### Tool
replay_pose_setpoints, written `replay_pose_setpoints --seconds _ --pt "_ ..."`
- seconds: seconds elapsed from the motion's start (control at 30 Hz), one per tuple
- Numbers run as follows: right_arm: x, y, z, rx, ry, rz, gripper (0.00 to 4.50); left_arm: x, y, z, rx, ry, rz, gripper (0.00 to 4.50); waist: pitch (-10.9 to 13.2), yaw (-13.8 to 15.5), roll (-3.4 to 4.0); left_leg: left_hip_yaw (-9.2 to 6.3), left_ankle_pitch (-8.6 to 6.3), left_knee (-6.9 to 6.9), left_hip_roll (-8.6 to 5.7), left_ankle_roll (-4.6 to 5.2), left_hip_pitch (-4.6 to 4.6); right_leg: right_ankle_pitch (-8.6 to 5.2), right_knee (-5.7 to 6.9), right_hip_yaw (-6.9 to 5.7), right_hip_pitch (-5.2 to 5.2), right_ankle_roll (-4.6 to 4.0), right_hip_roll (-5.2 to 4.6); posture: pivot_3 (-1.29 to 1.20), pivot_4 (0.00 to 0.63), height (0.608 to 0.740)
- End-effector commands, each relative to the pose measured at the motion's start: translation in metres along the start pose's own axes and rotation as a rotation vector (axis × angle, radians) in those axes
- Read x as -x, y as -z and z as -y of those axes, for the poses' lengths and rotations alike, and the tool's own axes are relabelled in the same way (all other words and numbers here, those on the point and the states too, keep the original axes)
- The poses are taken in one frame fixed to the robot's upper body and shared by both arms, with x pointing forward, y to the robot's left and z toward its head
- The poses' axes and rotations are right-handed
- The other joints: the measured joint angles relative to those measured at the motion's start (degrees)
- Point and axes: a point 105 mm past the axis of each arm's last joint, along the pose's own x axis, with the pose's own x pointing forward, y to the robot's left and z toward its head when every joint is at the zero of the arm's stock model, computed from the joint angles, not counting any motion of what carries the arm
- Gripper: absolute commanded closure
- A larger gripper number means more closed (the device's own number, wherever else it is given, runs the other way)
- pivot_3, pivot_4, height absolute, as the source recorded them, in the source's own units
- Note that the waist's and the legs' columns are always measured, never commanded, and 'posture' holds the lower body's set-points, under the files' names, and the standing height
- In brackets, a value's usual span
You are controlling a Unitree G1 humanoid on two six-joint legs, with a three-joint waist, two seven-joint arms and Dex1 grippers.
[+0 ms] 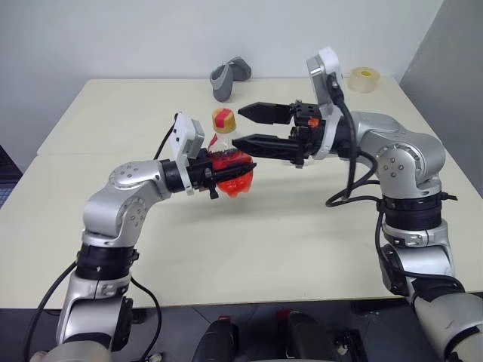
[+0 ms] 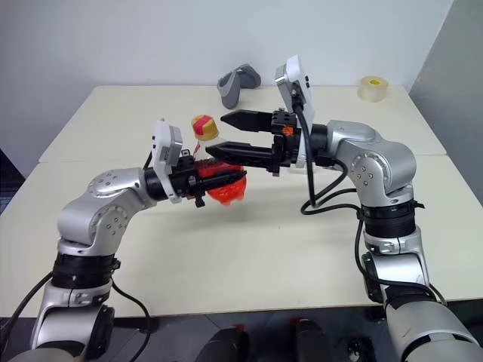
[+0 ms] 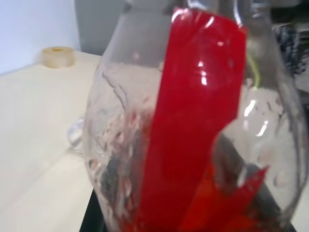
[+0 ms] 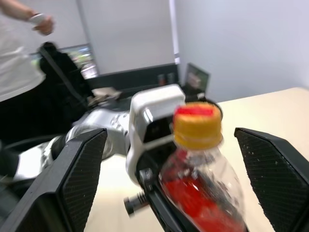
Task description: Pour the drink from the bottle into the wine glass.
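One bottle is what I have in hand: my left gripper has its jaws clamped narrow on the rounded clear body, holding it above the surface in front of me. The bottle is small and see-through plastic, with a yellow cap carrying a red band, and it leans slightly. The drink inside is a bright, translucent red-orange and sits low in the body; droplets cling to the clear wall above it in my left wrist view, where a glossy red strip also runs up the plastic. My right gripper points across toward the bottle's neck with its jaws spread wide, one finger either side of the cap and touching nothing. On the far part of the surface I see a grey object and a roll of tape.
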Motion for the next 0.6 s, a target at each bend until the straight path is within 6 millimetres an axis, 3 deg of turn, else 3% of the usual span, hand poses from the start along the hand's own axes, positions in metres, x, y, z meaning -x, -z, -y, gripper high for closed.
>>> replay_pose_setpoints --seconds 0.03,0.27,0.6 --pt "-0.008 -0.018 0.006 0.126 0.111 0.043 0.00 -0.010 -0.011 -0.007 -0.089 0.023 0.032 3.19 0.00 0.02 0.00 0.01 0.00 0.01 0.00 0.00 0.00 0.00 0.00 0.00 0.01 0.00 0.00 0.00 0.150 0.740" --pt "-0.019 -0.022 0.021 0.170 0.195 0.064 0.00 -0.020 -0.016 -0.010 -0.114 0.062 0.046 3.19 0.00 -0.01 0.00 0.04 0.00 0.02 -0.02 0.00 -0.02 0.00 0.01 0.03 -0.02 0.00 -0.01 0.00 0.150 0.740" --pt "-0.021 -0.005 0.031 0.148 0.218 0.019 0.00 -0.025 -0.017 -0.016 -0.128 0.067 0.053 3.21 0.00 -0.46 0.00 0.05 0.00 0.02 -0.01 0.00 -0.02 0.00 0.05 0.03 -0.03 0.00 -0.01 0.00 0.150 0.740"
